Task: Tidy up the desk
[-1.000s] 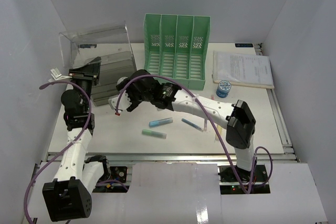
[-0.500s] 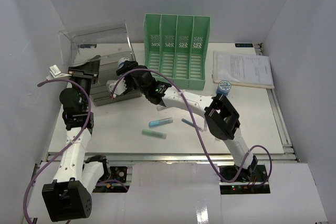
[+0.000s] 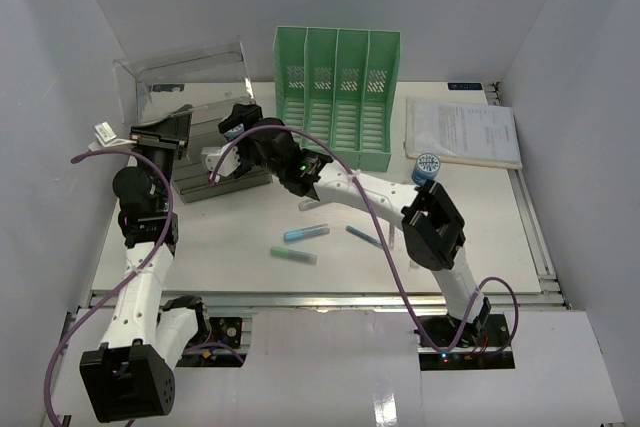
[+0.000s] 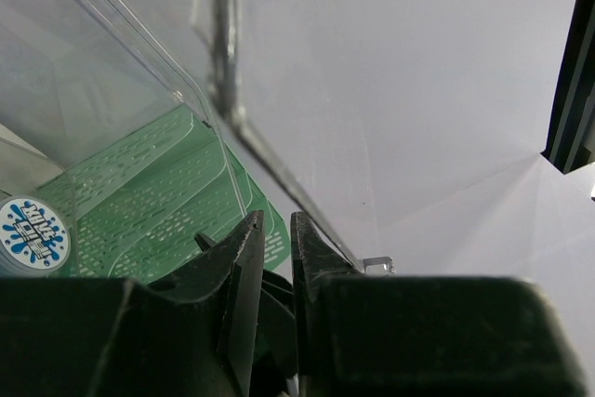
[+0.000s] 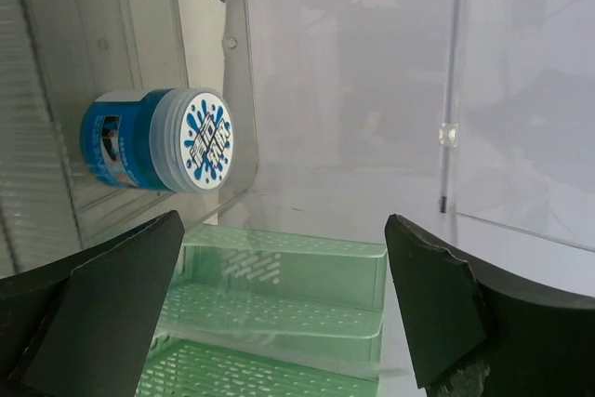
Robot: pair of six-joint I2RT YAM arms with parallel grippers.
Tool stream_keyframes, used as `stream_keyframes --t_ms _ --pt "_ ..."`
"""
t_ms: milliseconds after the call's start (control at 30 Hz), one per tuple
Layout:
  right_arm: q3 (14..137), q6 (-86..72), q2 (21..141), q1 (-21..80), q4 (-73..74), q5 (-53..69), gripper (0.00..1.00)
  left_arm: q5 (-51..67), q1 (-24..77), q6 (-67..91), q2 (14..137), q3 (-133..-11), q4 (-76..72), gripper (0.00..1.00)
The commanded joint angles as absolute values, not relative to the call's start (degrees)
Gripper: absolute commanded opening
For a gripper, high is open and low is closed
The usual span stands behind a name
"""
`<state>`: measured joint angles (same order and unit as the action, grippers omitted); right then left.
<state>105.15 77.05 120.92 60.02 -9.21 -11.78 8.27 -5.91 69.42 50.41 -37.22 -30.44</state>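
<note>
The white desk holds a clear plastic box at the back left, its lid raised open. A blue jar with a white lid stands upright in the box; its lid also shows in the left wrist view. My right gripper hovers over the box, open and empty, a little apart from the jar. My left gripper is at the box's left end, its fingers almost together with nothing visible between them.
A green slotted file rack stands at the back centre. A stack of papers lies at the back right, with a second blue jar in front of it. A blue marker, a green marker and a blue pen lie mid-desk.
My right arm swung from mid-desk back over the box, carrying the jar. The jar now stands in the box and the jaws are open. The left arm barely moved.
</note>
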Motion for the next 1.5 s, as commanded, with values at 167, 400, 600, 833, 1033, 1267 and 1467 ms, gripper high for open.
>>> stream_keyframes --t_ms 167,400,600,833,1033,1267,1467 --pt "97.39 78.09 96.69 62.1 41.87 20.26 0.94 9.23 -6.36 69.28 49.32 -39.87 -30.36 0.28" --pt "73.17 59.99 75.59 47.85 40.52 27.76 0.93 9.05 -6.35 69.71 48.19 -39.14 -30.41 0.29" --pt "64.92 36.21 71.59 22.82 36.41 22.59 0.94 9.23 -6.42 69.74 48.17 -39.03 -30.5 0.29" --pt "59.27 9.25 71.62 14.59 25.92 1.71 0.9 9.64 -6.42 69.4 48.36 -39.55 -29.5 0.29" --pt "62.63 2.89 79.69 12.52 22.17 -6.25 0.9 9.75 -6.42 69.78 48.32 -39.27 -29.52 0.28" --pt "68.54 0.44 89.81 10.26 21.9 -8.73 0.9 9.6 -6.42 70.07 47.92 -38.02 -29.9 0.28" --pt "70.34 0.44 94.36 9.45 20.22 -10.14 0.9 9.98 -6.42 70.45 48.39 -37.21 -30.73 0.28"
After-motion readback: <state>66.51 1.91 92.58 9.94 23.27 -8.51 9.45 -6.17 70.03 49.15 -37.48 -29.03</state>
